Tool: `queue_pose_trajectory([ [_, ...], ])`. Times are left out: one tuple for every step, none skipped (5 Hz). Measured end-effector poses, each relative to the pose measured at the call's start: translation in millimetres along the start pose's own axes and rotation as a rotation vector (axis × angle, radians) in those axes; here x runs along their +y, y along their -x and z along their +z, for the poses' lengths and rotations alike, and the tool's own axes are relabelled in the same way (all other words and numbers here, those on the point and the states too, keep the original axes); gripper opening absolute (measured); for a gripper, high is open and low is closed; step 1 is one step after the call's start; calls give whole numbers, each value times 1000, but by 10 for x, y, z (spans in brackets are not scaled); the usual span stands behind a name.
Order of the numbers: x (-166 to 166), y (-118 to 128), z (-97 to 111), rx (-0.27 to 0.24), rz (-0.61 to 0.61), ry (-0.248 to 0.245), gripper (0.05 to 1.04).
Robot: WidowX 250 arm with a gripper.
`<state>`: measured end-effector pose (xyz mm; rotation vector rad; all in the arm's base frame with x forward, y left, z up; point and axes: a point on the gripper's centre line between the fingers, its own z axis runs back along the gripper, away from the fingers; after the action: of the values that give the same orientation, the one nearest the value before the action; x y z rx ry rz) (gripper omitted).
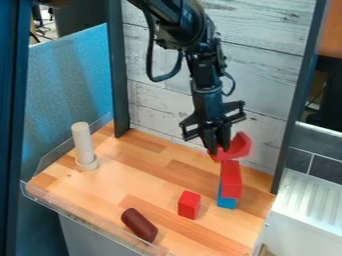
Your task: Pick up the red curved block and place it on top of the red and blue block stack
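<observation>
In the camera view, the gripper (217,148) points down at the far right of the wooden tabletop (147,177), its fingers clamped on the red curved block (240,145) near its left end. That block is directly above the tall red block (231,179), which stands over the blue block (228,202). Nearer and to the left are the small red block (189,204) and the dark red rounded block (139,225); the pale post (83,143) is at far left.

The curved block looks light, stiff and hard to damage, perhaps painted wood, with smooth faces that could slip. A grip across its thickness near the middle should balance it better; held by an end, it may pivot.

The fingers cover part of the curve, hiding the exact contact. Whether its underside touches the tall block is unclear, and that block hides much of the blue one.
</observation>
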<state>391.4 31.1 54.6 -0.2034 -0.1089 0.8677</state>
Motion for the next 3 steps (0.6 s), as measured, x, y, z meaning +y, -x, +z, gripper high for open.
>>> queue_pose_trajectory([
  [-14, 44, -13, 7, 0, -10, 197],
  [37, 71, -61, 11, -10, -22, 197],
  [74, 58, -94, -7, -15, -32, 197],
])
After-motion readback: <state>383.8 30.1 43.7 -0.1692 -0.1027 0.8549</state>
